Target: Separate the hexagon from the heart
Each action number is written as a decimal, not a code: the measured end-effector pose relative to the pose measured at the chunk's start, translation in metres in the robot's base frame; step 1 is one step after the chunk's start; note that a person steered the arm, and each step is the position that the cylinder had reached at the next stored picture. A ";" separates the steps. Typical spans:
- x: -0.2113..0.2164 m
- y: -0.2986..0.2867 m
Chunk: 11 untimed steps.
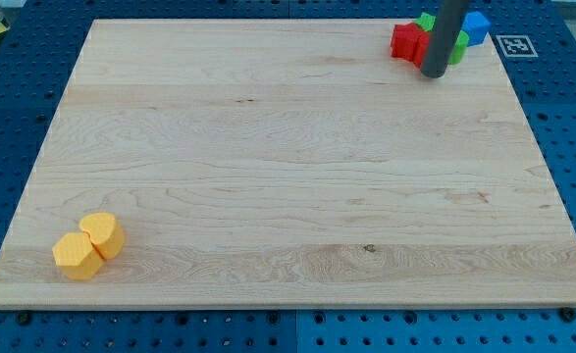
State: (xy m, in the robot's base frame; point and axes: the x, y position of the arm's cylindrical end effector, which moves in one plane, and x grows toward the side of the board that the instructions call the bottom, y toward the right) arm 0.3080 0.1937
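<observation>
- yellow hexagon (77, 257) touching yellow heart (103, 234), desk (288, 176) bottom-left corner
- my tip (432, 73) far off at view's top right, just below red block (409, 41)
- green block (454, 41), blue block (476, 26) clustered there, behind rod
- no gripper on this arm
</observation>
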 end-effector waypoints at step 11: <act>0.291 -0.498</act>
State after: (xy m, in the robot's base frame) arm 0.5989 -0.3040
